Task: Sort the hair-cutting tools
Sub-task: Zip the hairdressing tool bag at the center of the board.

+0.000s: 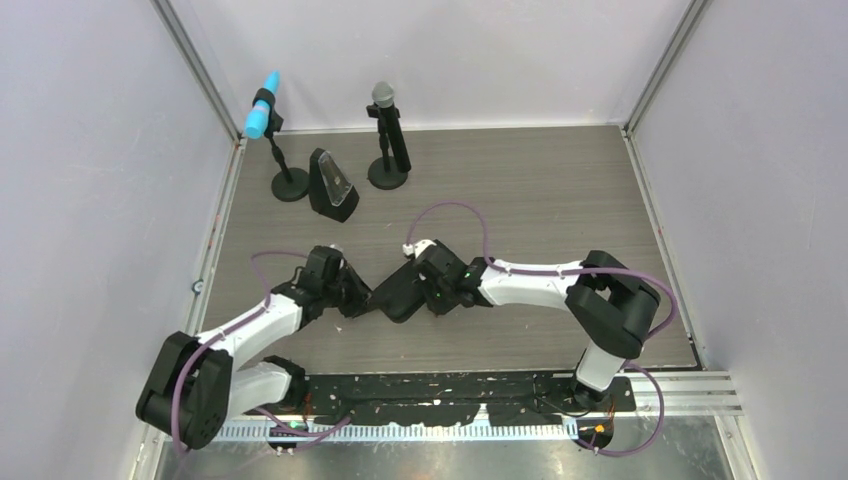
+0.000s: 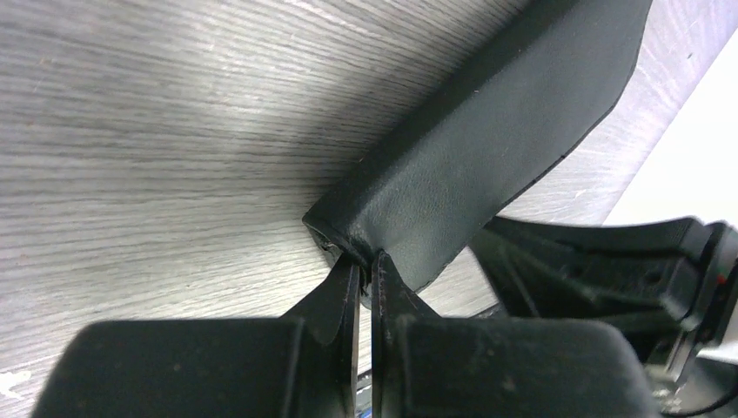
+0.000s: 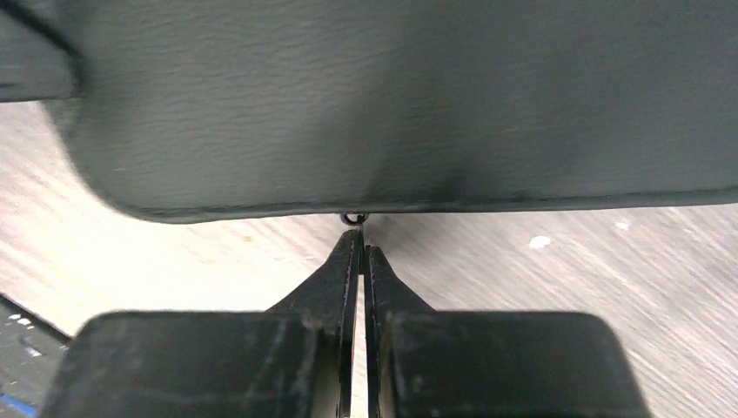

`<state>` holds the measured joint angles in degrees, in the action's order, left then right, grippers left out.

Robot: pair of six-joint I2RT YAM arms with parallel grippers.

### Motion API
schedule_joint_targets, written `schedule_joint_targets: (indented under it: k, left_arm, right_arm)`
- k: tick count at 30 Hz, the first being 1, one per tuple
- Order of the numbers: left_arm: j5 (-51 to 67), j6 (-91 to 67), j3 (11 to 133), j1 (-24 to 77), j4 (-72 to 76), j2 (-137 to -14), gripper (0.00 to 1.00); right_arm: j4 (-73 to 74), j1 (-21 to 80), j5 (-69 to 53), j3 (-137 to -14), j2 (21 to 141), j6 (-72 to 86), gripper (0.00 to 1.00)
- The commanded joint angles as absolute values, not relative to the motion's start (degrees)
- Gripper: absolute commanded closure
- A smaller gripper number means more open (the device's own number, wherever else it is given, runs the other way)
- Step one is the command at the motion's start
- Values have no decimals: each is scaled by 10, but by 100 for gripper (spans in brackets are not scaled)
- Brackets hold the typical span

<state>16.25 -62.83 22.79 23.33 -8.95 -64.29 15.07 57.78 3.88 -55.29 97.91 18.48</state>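
A black zippered pouch (image 1: 395,293) lies on the wooden table between my two grippers. My left gripper (image 1: 358,300) is shut on the pouch's near corner, seen in the left wrist view (image 2: 365,261) pinching the pouch (image 2: 487,139). My right gripper (image 1: 428,282) is shut on the small ring of the zipper pull (image 3: 352,218) at the edge of the pouch (image 3: 392,96); its tips (image 3: 359,239) are pressed together. No scissors, comb or hair clips show in any view.
A microphone with a blue head (image 1: 265,105) and one with a grey head (image 1: 383,97) stand on round black bases at the back. A black wedge-shaped holder (image 1: 332,185) stands between them. White walls close in the table on three sides.
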Motion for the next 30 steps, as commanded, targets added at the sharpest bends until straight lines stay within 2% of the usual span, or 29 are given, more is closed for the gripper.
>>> schedule_joint_targets:
  k: [1,3,9,12,16,19,22,30]
  left_arm:
    - [139,-531,268,225,-171,-678,100]
    - [152,-498,307,220,-185,-707,96]
    - [155,-455,437,195,-215,-814,62]
    - [179,-455,464,171,-214,-824,53]
    - [180,-456,438,149,-229,-773,49]
    - [156,-476,384,146,-229,-705,47]
    - [181,-516,327,148,-192,-652,46]
    - [204,-605,281,194,-94,-651,47]
  right_arm:
    - [215,552,70,-539,949,152,95]
    - [205,554,42,-540,949,152,95]
    - [156,588,-16,-564,965,201,95]
    - [115,602,-25,-581,984,235,95]
    - [87,607,-13,-615,1009,265,95]
    - [66,607,-9,-630,1023,287,95]
    - [52,607,-10,-638,1031,296,95]
    - [46,610,-17,-645,1052,301,95]
